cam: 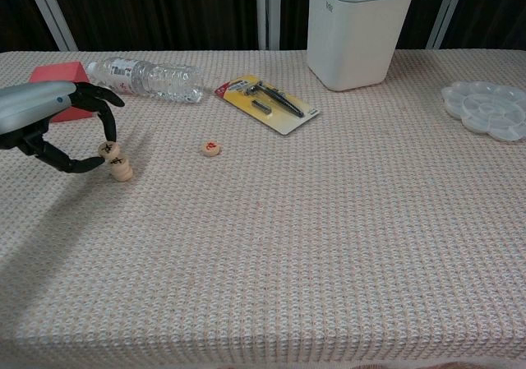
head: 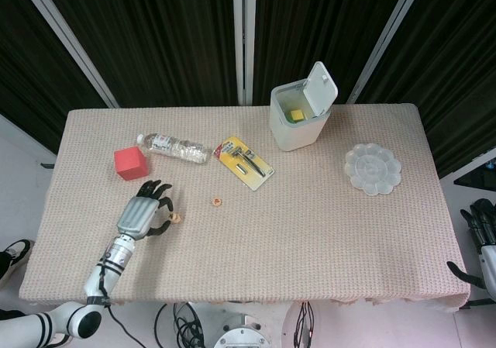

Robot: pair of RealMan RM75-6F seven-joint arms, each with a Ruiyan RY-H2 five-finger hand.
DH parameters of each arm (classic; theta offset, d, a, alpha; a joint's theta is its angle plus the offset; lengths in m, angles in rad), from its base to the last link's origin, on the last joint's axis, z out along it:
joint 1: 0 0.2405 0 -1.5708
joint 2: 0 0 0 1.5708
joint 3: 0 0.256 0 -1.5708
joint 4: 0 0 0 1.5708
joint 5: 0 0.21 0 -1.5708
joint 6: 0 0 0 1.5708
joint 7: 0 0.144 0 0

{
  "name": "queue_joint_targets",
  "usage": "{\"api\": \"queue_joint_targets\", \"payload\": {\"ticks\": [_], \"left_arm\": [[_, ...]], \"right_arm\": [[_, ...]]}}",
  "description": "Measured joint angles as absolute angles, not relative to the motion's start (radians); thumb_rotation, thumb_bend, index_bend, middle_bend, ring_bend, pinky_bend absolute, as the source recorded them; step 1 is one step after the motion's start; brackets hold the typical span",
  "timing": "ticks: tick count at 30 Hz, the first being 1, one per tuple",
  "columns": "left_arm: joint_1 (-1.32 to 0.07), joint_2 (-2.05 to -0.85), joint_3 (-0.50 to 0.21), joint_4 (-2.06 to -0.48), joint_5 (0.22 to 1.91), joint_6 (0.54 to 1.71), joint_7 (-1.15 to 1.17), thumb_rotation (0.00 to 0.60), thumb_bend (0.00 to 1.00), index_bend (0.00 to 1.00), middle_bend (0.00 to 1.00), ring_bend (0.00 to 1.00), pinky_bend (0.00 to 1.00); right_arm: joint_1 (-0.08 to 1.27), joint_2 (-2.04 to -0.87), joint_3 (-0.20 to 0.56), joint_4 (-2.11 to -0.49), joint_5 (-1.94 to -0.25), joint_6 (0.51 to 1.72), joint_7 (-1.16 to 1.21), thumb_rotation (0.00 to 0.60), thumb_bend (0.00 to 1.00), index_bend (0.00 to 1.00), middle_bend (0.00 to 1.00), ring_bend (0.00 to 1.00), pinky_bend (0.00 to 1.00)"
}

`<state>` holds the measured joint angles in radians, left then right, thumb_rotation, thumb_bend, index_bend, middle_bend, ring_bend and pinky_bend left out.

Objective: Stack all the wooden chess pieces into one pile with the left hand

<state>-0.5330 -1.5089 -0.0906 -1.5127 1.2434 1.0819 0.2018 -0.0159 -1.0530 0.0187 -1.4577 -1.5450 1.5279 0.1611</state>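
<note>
My left hand hovers at the table's left side and pinches a round wooden chess piece between thumb and a finger. That piece sits just up and left of a stack of two wooden chess pieces standing on the cloth, close enough that I cannot tell whether they touch. In the head view the left hand partly covers them but the held piece and the stack's top piece both show. A fourth piece with a red mark lies alone to the right, also seen in the head view as the loose piece. My right hand hangs off the table's right edge, holding nothing.
A red cube and a plastic bottle lie just behind the left hand. A yellow blister pack, a white lidded bin and a clear palette stand further right. The table has a woven beige cover.
</note>
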Motion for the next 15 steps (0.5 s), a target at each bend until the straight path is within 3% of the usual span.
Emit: {"api": "queue_joint_targets", "payload": {"ticks": [15], "left_arm": [[-0.534,-1.547,-0.091,-1.459,1.269,1.073,0.155,0.600,0.33,0.47,0.12,0.00,0.00]], "right_arm": [[-0.007,-1.055,0.019,-1.460,-1.544,1.514,0.158,0.600,0.09,0.00,0.00,0.00,0.00]]}}
